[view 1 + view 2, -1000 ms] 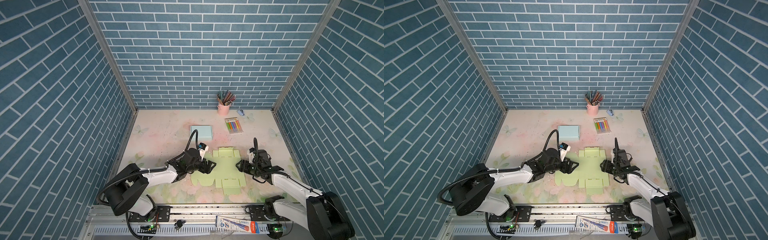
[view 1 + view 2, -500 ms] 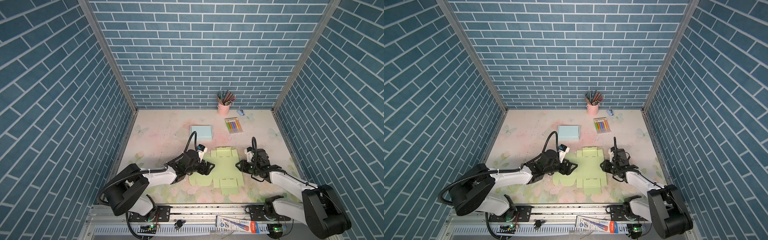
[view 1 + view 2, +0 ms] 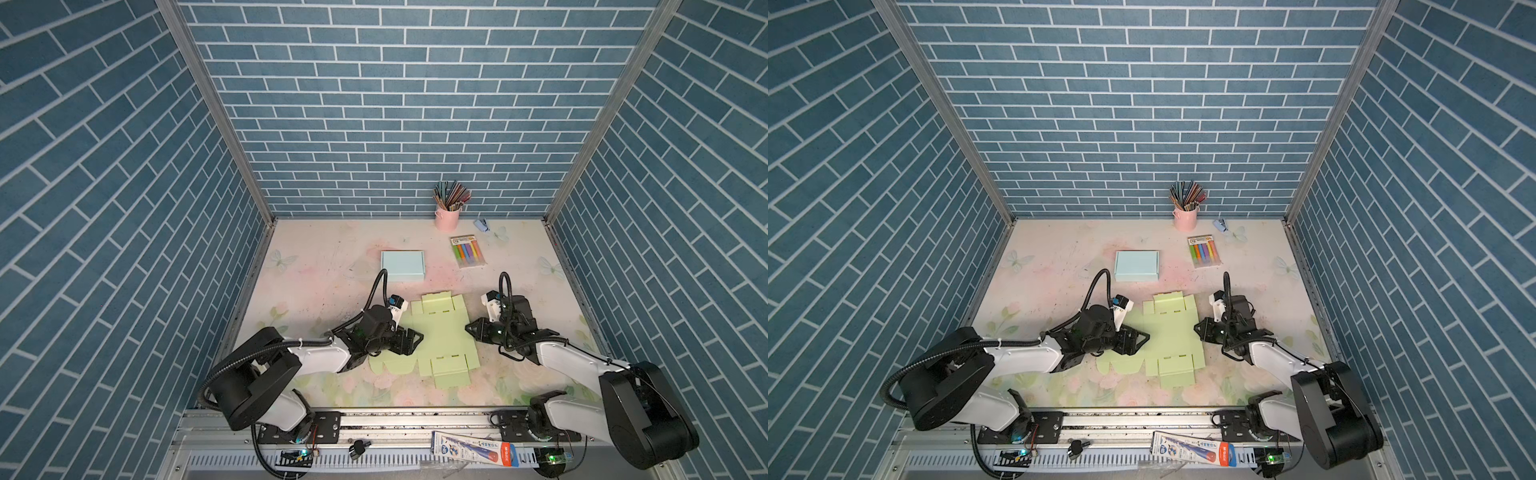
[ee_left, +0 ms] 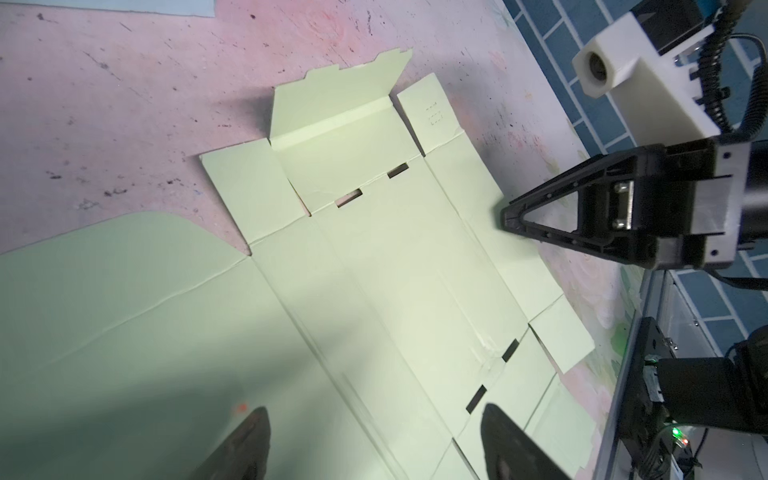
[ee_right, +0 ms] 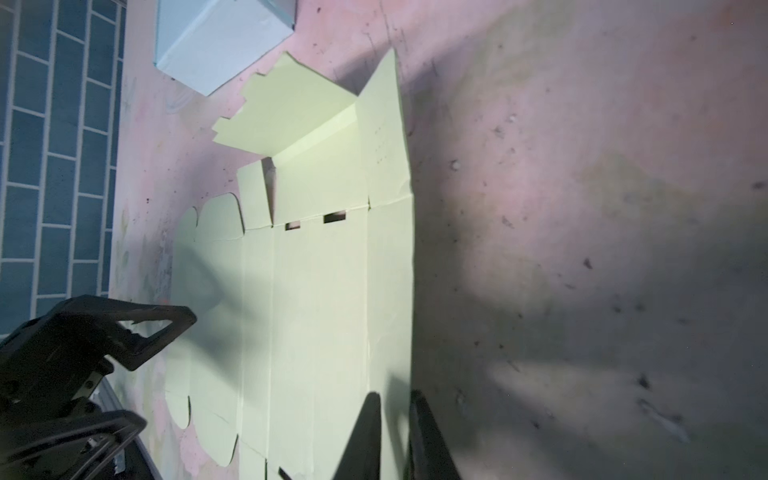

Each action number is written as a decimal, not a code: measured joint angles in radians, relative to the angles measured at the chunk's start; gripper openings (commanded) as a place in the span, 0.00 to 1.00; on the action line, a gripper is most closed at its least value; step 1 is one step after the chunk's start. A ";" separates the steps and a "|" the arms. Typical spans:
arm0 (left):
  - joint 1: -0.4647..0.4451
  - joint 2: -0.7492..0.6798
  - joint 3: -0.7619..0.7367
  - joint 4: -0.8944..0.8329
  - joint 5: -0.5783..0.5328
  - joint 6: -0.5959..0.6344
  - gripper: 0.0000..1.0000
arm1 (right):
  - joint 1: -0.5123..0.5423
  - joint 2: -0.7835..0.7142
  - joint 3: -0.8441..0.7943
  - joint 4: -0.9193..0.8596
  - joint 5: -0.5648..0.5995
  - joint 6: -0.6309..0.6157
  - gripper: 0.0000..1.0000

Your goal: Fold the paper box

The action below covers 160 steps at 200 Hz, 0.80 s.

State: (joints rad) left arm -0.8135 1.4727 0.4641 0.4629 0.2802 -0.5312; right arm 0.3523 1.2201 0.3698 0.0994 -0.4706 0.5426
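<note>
Paper box (image 3: 440,336) barely started: lying flat on the worktop (image 3: 324,291), just robot-side of the blue box (image 3: 402,265). Only the flap nearest the blue box is raised. Left gripper (image 3: 409,340) jaws wide apart over it. Right gripper (image 3: 471,328) jaws nearly together at its edge. All walls still to fold.

In the left wrist view the left gripper (image 4: 374,411) shows only two blurred fingertips (image 4: 249,440), cut by the frame edge, which crops the green paper box blank (image 4: 374,291) too. In the right wrist view the right gripper (image 5: 395,395) runs out of frame; whether it pinches the paper box blank's edge is unclear. In a top view the blue object (image 3: 482,225) beside the pink pencil cup (image 3: 447,219) is too small to identify.
</note>
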 measured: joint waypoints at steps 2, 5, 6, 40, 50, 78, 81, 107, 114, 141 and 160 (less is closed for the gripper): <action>0.000 0.000 0.000 0.002 0.001 0.000 0.80 | 0.001 0.000 0.000 0.000 -0.001 0.000 0.15; 0.000 0.001 -0.001 0.003 0.002 -0.002 0.80 | 0.003 0.000 0.000 0.003 -0.005 0.000 0.15; 0.000 0.002 -0.001 0.005 0.002 -0.002 0.80 | 0.004 0.000 0.000 0.005 -0.005 0.000 0.15; 0.000 0.003 -0.005 0.021 0.003 -0.013 0.80 | 0.016 0.000 0.000 0.015 -0.021 -0.001 0.14; 0.000 0.003 -0.005 0.025 0.003 -0.014 0.80 | 0.019 0.001 0.000 0.016 -0.021 -0.001 0.15; 0.000 0.003 -0.011 0.029 0.003 -0.017 0.79 | 0.024 0.010 0.000 0.023 -0.026 -0.001 0.19; 0.000 0.003 -0.013 0.029 0.003 -0.018 0.79 | 0.024 0.011 0.000 0.024 -0.027 0.000 0.19; 0.000 0.003 -0.021 0.029 0.003 -0.021 0.78 | 0.029 0.025 0.000 0.036 -0.029 -0.001 0.20; 0.000 0.003 -0.021 0.029 0.002 -0.022 0.78 | 0.029 0.028 0.001 0.037 -0.031 -0.001 0.20; 0.000 0.003 -0.021 0.029 0.003 -0.023 0.77 | 0.029 0.042 0.002 0.052 -0.032 -0.001 0.18; 0.000 0.003 -0.023 0.031 0.003 -0.025 0.76 | 0.029 0.055 0.002 0.063 -0.038 0.000 0.17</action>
State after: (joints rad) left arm -0.8131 1.4757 0.4416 0.4934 0.2832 -0.5564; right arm 0.3817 1.2747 0.3714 0.1619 -0.5083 0.5423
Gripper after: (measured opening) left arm 0.766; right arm 0.174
